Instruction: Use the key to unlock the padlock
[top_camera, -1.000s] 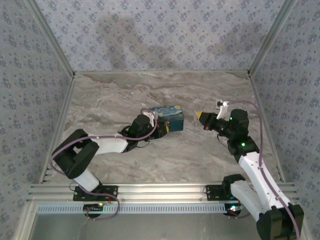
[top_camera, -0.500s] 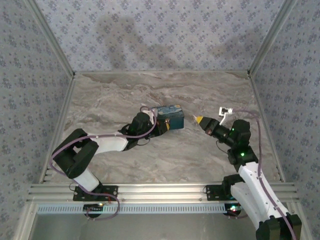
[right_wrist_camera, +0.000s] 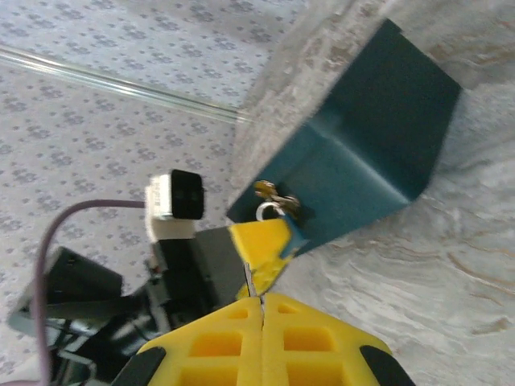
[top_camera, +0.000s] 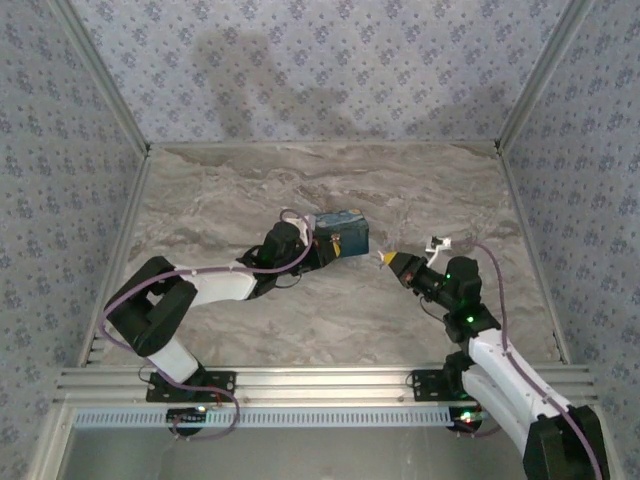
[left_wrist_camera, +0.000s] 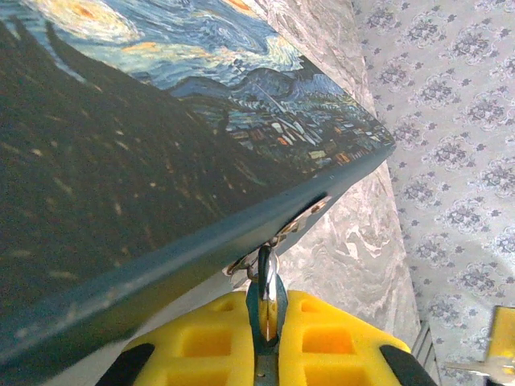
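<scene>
Metal key (right_wrist_camera: 250,281) points lengthwise from right end effector (right_wrist_camera: 261,305) toward padlock (right_wrist_camera: 269,211).

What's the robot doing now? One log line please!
left gripper: shut on padlock at box | right gripper: shut on key, near box | key not yet in padlock

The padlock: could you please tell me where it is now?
In the left wrist view, the padlock hangs at the painted box's latch, pinched in the left gripper; from above, that is mid-table.
</scene>
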